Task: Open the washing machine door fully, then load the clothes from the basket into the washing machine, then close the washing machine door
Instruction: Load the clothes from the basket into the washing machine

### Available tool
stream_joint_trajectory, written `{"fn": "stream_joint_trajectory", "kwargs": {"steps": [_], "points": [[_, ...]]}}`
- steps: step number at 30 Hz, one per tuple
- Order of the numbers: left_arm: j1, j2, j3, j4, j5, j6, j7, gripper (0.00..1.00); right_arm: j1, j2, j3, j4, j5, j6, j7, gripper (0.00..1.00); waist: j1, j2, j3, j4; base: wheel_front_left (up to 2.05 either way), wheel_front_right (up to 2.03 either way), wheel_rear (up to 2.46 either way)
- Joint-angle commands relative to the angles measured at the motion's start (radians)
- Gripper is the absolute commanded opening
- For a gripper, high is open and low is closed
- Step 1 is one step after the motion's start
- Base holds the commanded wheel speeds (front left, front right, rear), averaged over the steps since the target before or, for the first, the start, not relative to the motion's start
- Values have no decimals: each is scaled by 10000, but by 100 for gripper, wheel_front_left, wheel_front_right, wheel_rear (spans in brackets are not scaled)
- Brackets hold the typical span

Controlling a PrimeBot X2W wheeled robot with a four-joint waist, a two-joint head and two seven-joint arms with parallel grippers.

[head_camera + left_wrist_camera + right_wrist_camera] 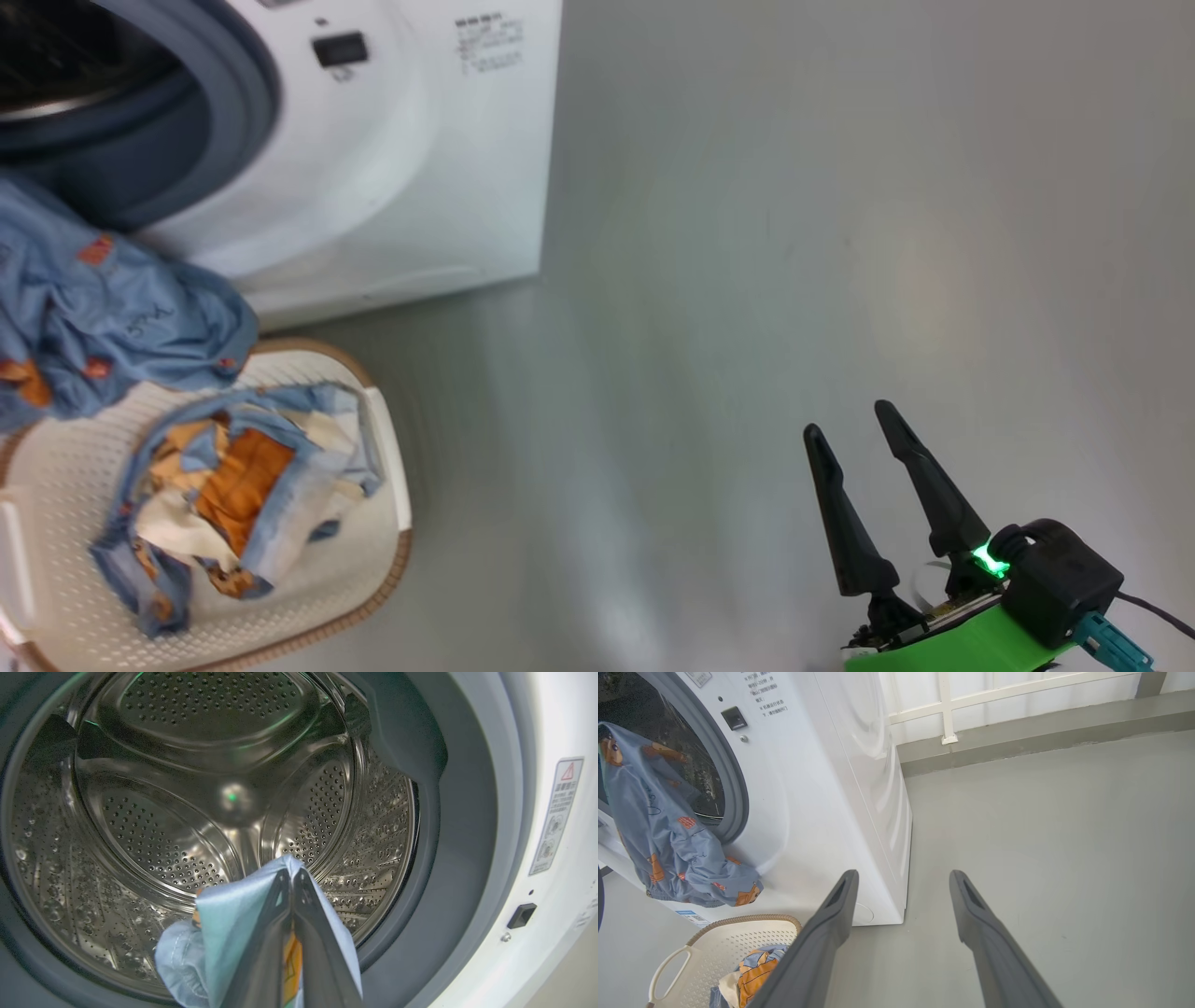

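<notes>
My left gripper [292, 873] is shut on a light-blue cloth [229, 914] and holds it at the mouth of the washing machine, in front of the steel drum [187, 788]. This cloth [103, 317] hangs from the opening down over the basket [397, 551]. More clothes [233, 485] in blue, cream and orange lie in the basket. The washing machine [401, 168] stands with its mouth open; its door is out of view. My right gripper [848, 418] is open and holds nothing, well above the floor to the right of the machine. The right wrist view shows the hanging cloth [658, 826] and the basket [738, 938].
Bare grey floor [747, 280] stretches to the right of the machine. In the right wrist view a grey kerb [1017, 737] and a white railing [948, 709] bound the floor behind the machine. The basket stands close against the machine's front.
</notes>
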Motion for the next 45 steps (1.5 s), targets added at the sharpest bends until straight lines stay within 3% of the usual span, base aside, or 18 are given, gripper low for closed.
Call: {"fn": "stream_joint_trajectory", "kwargs": {"steps": [1,10,19,26,30,38,44,45], "points": [[-483,724,226,-144,-130,48,-51,0,-104,-66,347,-317,45,27,-48,100,0,0,770,-321,0,0,0],[-1445,1453,-811,631,-756,48,-51,0,-197,-66,723,-470,195,27,-48,100,0,0,1400,-618,0,0,0],[-2893,2671,-2587,1914,-1900,48,32,0,-105,-66,1061,-614,338,27,-48,100,0,0,2047,-1002,0,0,0],[-4034,3279,-3170,2727,-2382,48,28,0,33,-66,1365,-709,370,27,-48,100,0,0,2347,-1336,0,0,0],[-4739,3492,-3025,2677,-1997,48,-37,0,122,-66,1503,-805,335,27,-48,100,0,0,2499,-1472,0,0,0],[-5259,2950,-825,1375,-442,48,-48,0,151,-66,1772,-901,349,27,-48,100,0,0,2746,-1686,0,0,0],[-4519,2779,-886,1205,-482,48,-49,0,104,-66,1853,-840,392,27,-48,100,0,0,2756,-1718,0,0,0],[-4443,2813,-976,1241,-537,48,-50,17,87,-66,1859,-819,412,27,-48,100,0,0,2744,-1716,0,0,0]]}}
